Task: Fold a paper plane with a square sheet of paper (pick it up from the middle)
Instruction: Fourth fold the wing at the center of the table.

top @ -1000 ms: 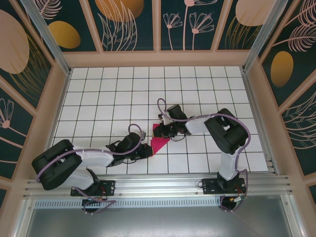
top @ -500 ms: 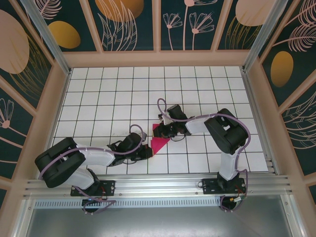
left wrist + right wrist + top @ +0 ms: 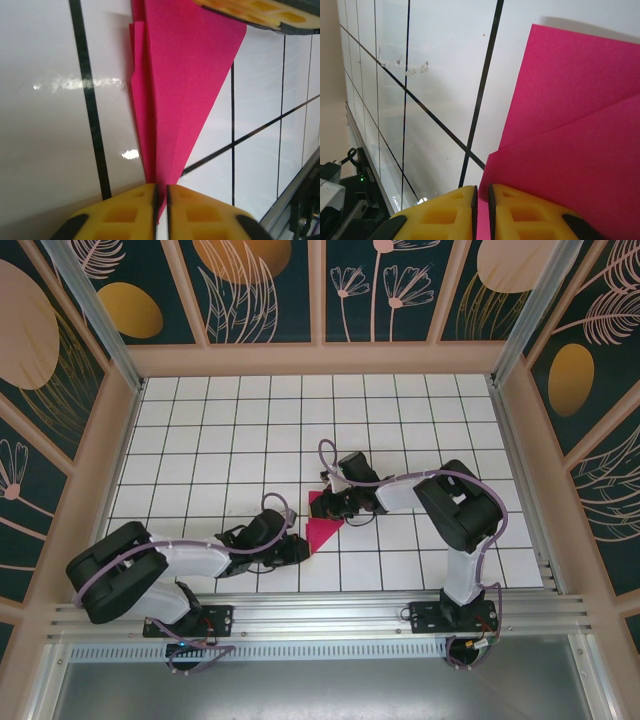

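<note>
The square sheet of paper (image 3: 322, 530) is magenta-pink and creased into a narrow triangular shape. It lies on the white grid table (image 3: 220, 440) between my two grippers. My left gripper (image 3: 298, 548) sits at the paper's near pointed tip. In the left wrist view the paper (image 3: 185, 75) tapers into the thin slit of the left gripper (image 3: 161, 200), whose jaws are slightly open around that tip. My right gripper (image 3: 336, 508) is at the paper's far edge. In the right wrist view the layered paper (image 3: 580, 125) runs into the right gripper (image 3: 482, 205), slightly open around its edge.
A yellow finger of the right gripper (image 3: 250, 12) shows at the top of the left wrist view. The metal rail (image 3: 320, 615) runs along the near table edge. Wooden walls (image 3: 320, 358) ring the table. Open grid tiles lie behind and to the left.
The left arm's elbow has shifted slightly. The paper and both grippers stay in the same place.
</note>
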